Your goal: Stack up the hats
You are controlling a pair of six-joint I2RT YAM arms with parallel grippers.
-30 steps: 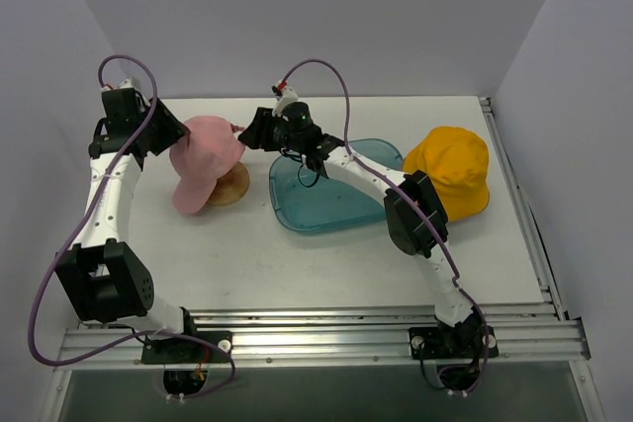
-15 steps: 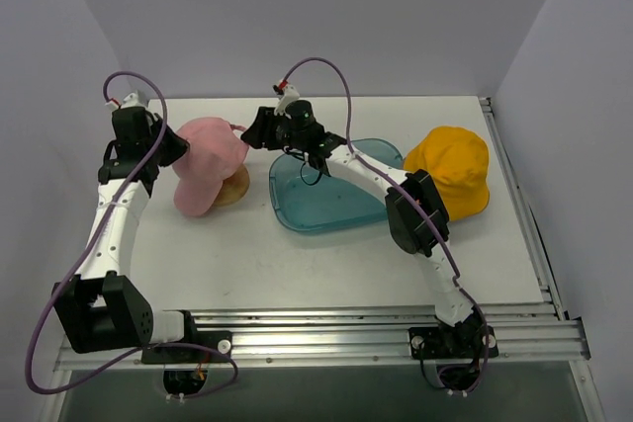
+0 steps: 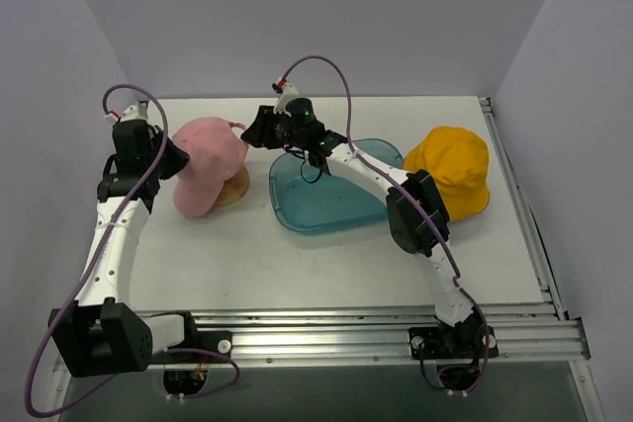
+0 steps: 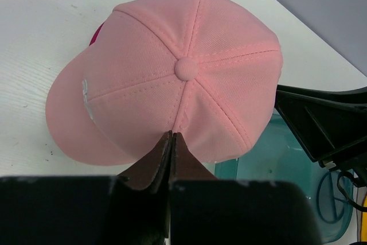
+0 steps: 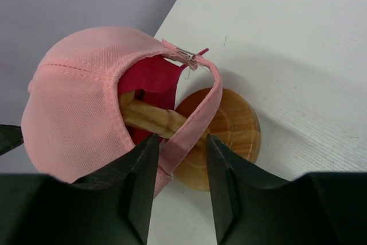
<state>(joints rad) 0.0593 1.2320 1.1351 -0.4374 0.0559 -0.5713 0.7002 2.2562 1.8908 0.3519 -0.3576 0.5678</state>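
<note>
Top external view: a pale pink hat [image 3: 210, 155] sat over a wooden stand [image 3: 235, 188] toward the far left corner of the desk [image 3: 297, 264]. A yellow-orange hat [image 3: 450, 170] lay near the right edge. A teal tray [image 3: 326, 207] lay between them, apart from the pink hat. The left gripper [image 3: 170, 159] met the pink hat's left side; the right gripper [image 3: 259, 131] hovered at its far right side.

Left wrist view: the left gripper [image 4: 172, 137] was clenched, its fingers [image 4: 184, 159] pressed flat together with the tips against the pink hat's [image 4: 183, 73] crown. Whether cloth was caught between them could not be told. A sliver of magenta lining [image 4: 97, 35] showed under the brim.

Right wrist view: the right gripper [image 5: 180, 142] was released, jaws apart on either side of the pink hat's [image 5: 74, 96] back strap, not touching it. The magenta lining showed inside the pink hat, which sat on the wooden stand [image 5: 226, 124].
</note>
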